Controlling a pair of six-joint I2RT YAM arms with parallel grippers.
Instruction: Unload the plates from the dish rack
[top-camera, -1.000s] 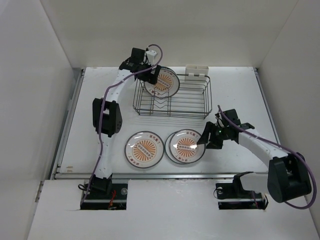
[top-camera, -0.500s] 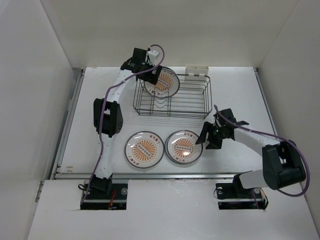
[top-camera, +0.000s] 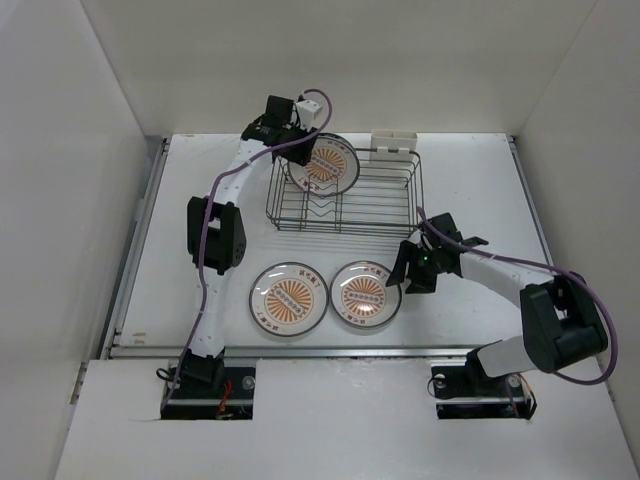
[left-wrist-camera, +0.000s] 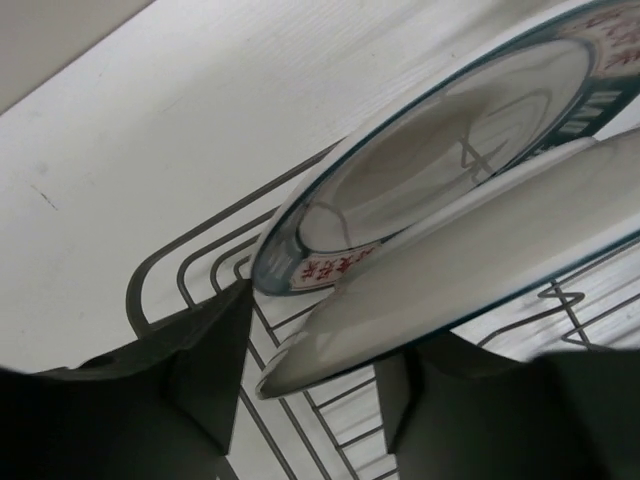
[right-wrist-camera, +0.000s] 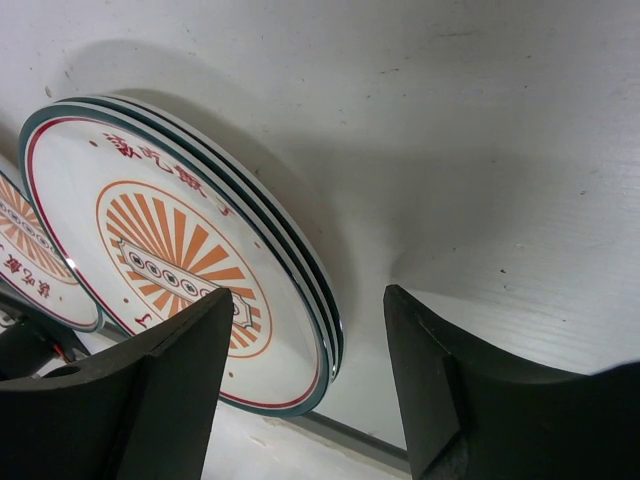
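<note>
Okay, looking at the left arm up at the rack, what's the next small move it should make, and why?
Probably close the left gripper on the nearer plate and lift it out of the dish rack. Its fingers already straddle that plate's rim with gaps showing, and a second plate leans right behind it.

Bright, even overhead light whitens the table (top-camera: 470, 180); soft shadows, sharp top view, wrist views blur at near edges.
</note>
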